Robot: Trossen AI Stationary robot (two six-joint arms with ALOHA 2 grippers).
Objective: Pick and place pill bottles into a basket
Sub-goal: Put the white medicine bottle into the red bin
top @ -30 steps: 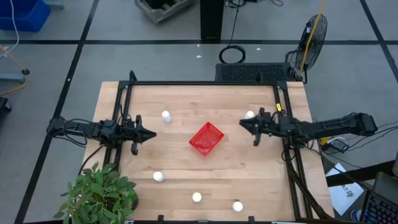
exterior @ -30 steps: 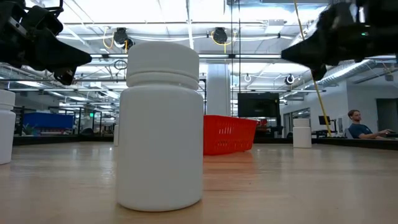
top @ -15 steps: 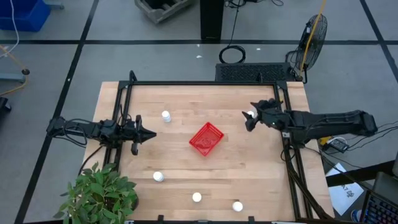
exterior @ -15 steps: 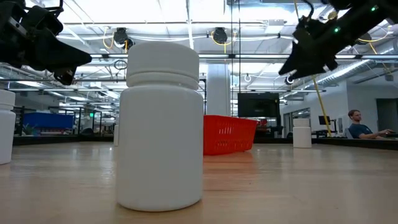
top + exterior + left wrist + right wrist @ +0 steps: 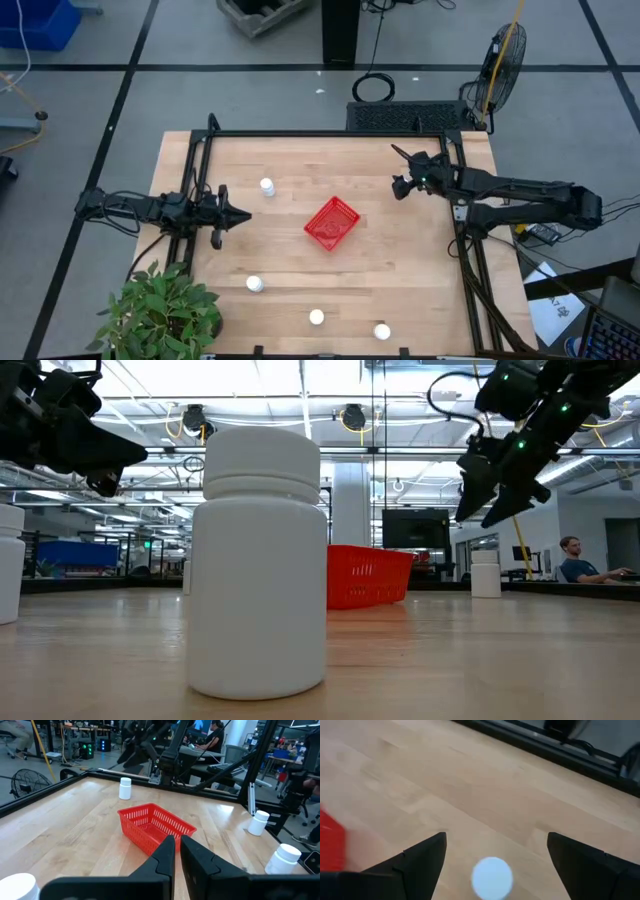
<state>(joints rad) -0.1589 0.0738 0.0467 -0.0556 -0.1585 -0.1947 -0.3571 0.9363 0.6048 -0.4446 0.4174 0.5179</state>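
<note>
Fingers [image 5: 427, 855] of our right gripper [image 5: 492, 855] are spread wide above a pill bottle [image 5: 492, 877], right of the basket [image 5: 331, 222], ready to straddle it. Our left gripper [image 5: 175, 852], nearly closed, waits left of the basket.

- The wooden table [image 5: 380, 270], pale butcher-block planks, has a black frame along its edges.
- A red basket [image 5: 331, 222] sits at the centre, turned at an angle.
- White pill bottles stand on it: one at ten o'clock [image 5: 267, 187], one at two o'clock under the right arm [image 5: 486, 573], one at seven o'clock [image 5: 254, 284], and two near the six o'clock edge [image 5: 317, 318] [image 5: 382, 331].
</note>
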